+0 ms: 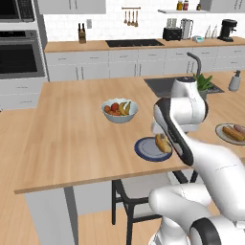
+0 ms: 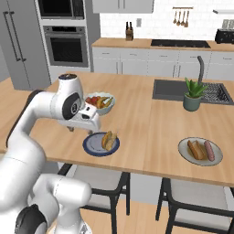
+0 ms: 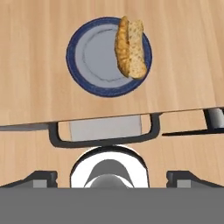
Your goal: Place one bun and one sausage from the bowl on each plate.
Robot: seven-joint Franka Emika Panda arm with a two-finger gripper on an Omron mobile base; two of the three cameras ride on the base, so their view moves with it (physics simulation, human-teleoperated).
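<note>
The hand (image 2: 71,129) hung wide open and empty above the table (image 2: 137,114), beside the blue plate (image 3: 83,57) carrying a bun (image 3: 130,47), while the grey plate (image 2: 185,151) held bun and sausage.

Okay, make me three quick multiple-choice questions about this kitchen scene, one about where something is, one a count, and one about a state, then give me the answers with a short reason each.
1. Where does the bun lie?
A. on the blue plate
B. in the fruit bowl
C. on the bare counter

2. How many food items lie on the pale plate?
A. none
B. two
C. four

3. How does the gripper stand?
A. shut on the bun
B. shut on nothing
C. open, holding nothing

Answers:
1. A: the hand view shows the bun resting on the blue plate's edge.
2. B: a bun and a sausage lie side by side on it.
3. C: its fingers are spread wide, with nothing between them.
</note>
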